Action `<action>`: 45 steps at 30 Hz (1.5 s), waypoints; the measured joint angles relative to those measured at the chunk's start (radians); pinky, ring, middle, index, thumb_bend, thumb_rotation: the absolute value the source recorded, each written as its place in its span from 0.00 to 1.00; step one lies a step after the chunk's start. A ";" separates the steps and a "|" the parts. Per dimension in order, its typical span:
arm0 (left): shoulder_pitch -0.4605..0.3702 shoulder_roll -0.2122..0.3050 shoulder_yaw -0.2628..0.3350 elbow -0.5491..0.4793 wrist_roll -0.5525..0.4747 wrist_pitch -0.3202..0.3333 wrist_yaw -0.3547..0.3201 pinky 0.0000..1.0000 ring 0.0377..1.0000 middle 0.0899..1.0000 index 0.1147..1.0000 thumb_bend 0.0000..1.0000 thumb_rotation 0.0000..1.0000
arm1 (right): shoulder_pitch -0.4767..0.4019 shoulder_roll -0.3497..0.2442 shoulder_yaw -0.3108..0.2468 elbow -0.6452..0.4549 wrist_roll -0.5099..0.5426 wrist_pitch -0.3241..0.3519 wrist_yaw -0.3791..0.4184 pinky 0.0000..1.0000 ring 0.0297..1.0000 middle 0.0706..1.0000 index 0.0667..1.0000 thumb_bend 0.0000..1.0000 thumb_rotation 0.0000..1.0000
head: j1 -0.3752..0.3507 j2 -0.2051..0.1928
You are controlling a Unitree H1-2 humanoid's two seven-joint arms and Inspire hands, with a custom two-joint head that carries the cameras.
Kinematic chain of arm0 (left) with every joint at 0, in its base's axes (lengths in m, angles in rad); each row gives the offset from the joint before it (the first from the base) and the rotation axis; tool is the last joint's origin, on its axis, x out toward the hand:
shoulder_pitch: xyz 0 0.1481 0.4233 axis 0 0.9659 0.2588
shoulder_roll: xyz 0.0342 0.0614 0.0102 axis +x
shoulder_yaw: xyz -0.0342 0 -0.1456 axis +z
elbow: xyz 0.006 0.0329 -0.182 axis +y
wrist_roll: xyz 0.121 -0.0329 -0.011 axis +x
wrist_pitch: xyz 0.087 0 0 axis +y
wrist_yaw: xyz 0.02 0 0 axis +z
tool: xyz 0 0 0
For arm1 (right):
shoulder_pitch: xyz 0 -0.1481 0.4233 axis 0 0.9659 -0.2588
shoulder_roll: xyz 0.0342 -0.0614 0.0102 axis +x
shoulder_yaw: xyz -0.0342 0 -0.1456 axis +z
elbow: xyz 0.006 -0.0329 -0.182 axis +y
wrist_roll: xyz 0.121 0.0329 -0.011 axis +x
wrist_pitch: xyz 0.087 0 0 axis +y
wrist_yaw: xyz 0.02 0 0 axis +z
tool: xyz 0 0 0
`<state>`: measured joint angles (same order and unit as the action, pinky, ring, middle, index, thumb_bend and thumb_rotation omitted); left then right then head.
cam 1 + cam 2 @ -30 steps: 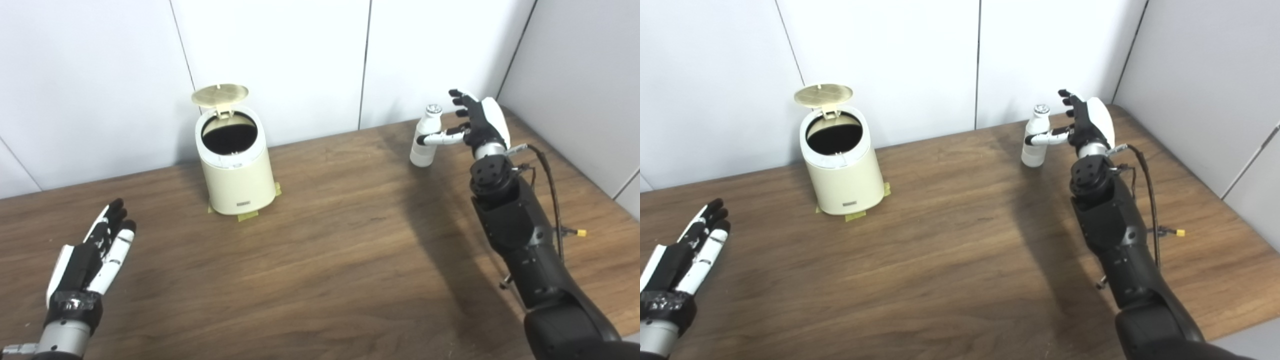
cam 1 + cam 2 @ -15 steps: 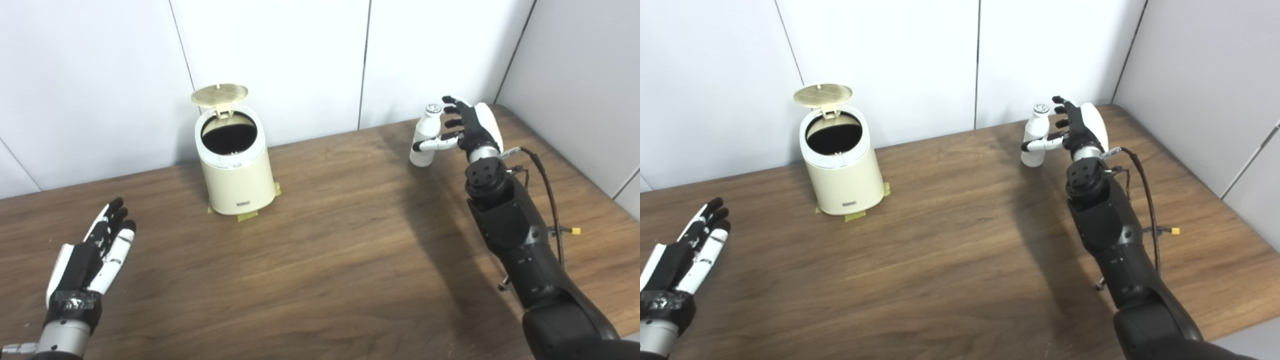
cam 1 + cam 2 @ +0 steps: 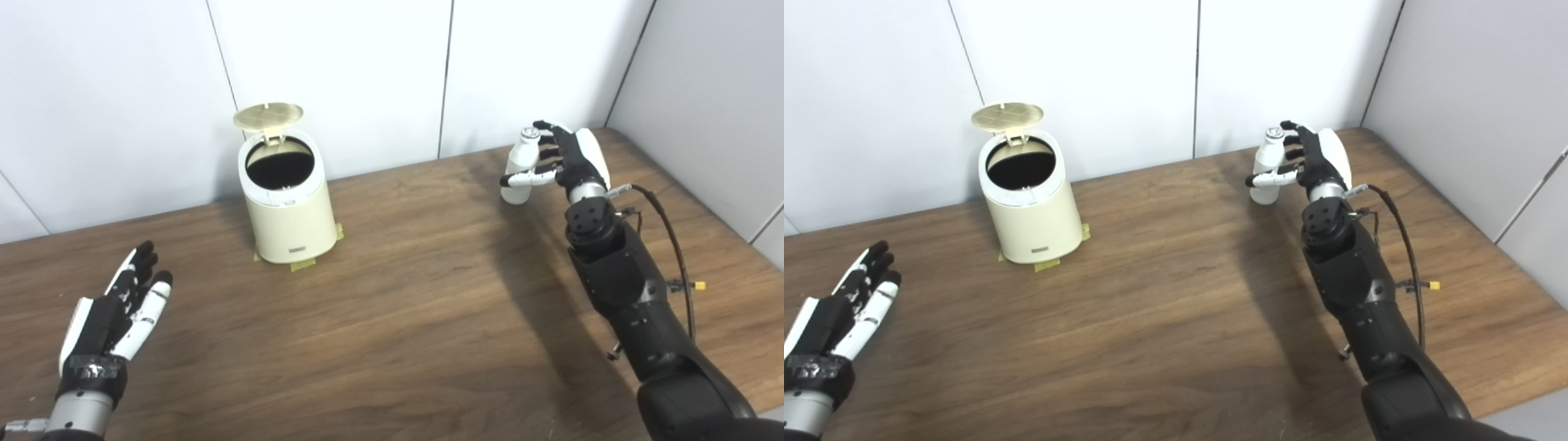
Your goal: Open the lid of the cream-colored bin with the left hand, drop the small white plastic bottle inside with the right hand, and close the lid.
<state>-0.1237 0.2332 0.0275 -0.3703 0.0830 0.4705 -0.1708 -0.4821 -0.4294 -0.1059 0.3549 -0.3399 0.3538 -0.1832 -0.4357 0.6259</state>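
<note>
**Two hands, one open bin, one bottle within reach**

Two robot hands share a brown wooden table point(image 3: 392, 331) set against white wall panels. The cream-colored bin point(image 3: 288, 211) stands near the wall, on scraps of yellowish tape point(image 3: 303, 264), and serves as the landmark. Its round lid point(image 3: 268, 115) is tipped up at the back on its hinge, leaving the dark mouth uncovered.

Well to the right of the bin, at about the same depth on the table, the small white plastic bottle point(image 3: 519, 168) stands upright with its silver cap on top. The right hand point(image 3: 569, 160) is around it: the thumb crosses in front of the bottle's body and the dark fingers point(image 3: 1291, 139) curl beside its neck and cap. Whether the grasp is firm cannot be told, and the bottle's base looks to be on the table.

Well to the left of the bin and nearer the viewer, the left hand point(image 3: 116, 312) hovers low over the wood, released, fingers straight and slightly spread, holding nothing.
</note>
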 measured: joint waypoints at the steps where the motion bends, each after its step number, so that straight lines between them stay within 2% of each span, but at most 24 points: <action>1: 0.000 0.000 0.000 0.000 0.001 0.000 0.000 0.98 0.98 0.96 1.00 0.29 0.58 | 0.000 0.000 -0.001 0.009 0.003 -0.011 -0.003 0.56 0.63 0.68 0.74 0.86 0.04 | 0.000 0.002; 5: 0.000 0.001 0.000 0.000 0.009 0.000 -0.003 1.00 0.98 0.96 1.00 0.28 0.58 | 0.000 0.000 -0.003 0.036 0.014 -0.054 -0.013 0.53 0.60 0.65 0.71 0.85 0.05 | 0.000 0.002; 12: 0.000 0.001 0.001 -0.004 0.043 0.000 -0.021 0.99 0.97 0.95 1.00 0.26 0.54 | 0.000 0.000 -0.004 0.066 0.022 -0.088 -0.024 0.53 0.58 0.64 0.68 0.83 0.03 | 0.002 0.008; 18: 0.000 0.000 0.006 -0.012 0.063 0.000 -0.033 0.96 0.96 0.94 1.00 0.27 0.53 | 0.000 0.000 -0.004 0.075 0.028 -0.096 -0.025 0.51 0.57 0.63 0.66 0.83 0.02 | 0.002 0.009; 22: 0.000 -0.006 0.016 -0.014 0.074 0.000 -0.039 0.96 0.96 0.94 1.00 0.28 0.54 | 0.000 0.001 -0.012 0.077 0.037 -0.096 -0.037 0.49 0.54 0.56 0.61 0.82 0.00 | 0.002 0.009; 23: 0.000 -0.008 0.018 -0.015 0.074 0.000 -0.041 0.96 0.96 0.94 1.00 0.28 0.54 | 0.000 0.001 -0.014 0.077 0.039 -0.096 -0.043 0.49 0.53 0.50 0.60 0.70 0.00 | 0.002 0.009; 24: 0.000 -0.010 0.019 -0.016 0.074 0.000 -0.043 0.97 0.96 0.94 1.00 0.28 0.54 | 0.000 0.001 -0.014 0.077 0.039 -0.096 -0.048 0.47 0.50 0.44 0.54 0.60 0.00 | 0.000 0.011; 26: 0.000 -0.014 0.020 -0.016 0.074 0.000 -0.047 0.97 0.96 0.94 1.00 0.28 0.54 | 0.000 0.002 -0.014 0.077 0.037 -0.097 -0.067 0.45 0.47 0.41 0.50 0.54 0.00 | 0.002 0.012; 30: 0.000 -0.017 0.026 -0.016 0.074 0.000 -0.060 0.95 0.96 0.95 1.00 0.28 0.55 | 0.000 0.002 -0.009 0.082 0.034 -0.109 -0.089 0.43 0.44 0.43 0.46 0.53 0.00 | 0.000 0.012; 33: 0.000 -0.019 0.032 -0.016 0.073 0.000 -0.064 0.96 0.97 0.95 1.00 0.30 0.56 | 0.000 0.002 -0.003 0.084 0.034 -0.132 -0.089 0.43 0.43 0.44 0.46 0.52 0.00 | 0.000 0.015; 39: -0.001 -0.024 0.032 -0.016 0.075 0.000 -0.067 0.96 0.96 0.94 1.00 0.28 0.56 | 0.001 0.002 -0.001 0.084 0.037 -0.133 -0.085 0.38 0.40 0.43 0.47 0.52 0.00 | 0.003 0.014; 45: -0.001 -0.031 0.034 -0.016 0.085 0.000 -0.067 0.96 0.96 0.94 1.00 0.28 0.57 | 0.007 0.002 0.000 0.084 0.039 -0.135 -0.081 0.39 0.41 0.43 0.47 0.52 0.00 | 0.015 0.014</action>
<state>-0.1245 0.2024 0.0618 -0.3861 0.1682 0.4705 -0.2379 -0.4747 -0.4273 -0.1063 0.4387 -0.3006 0.2183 -0.2638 -0.4203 0.6397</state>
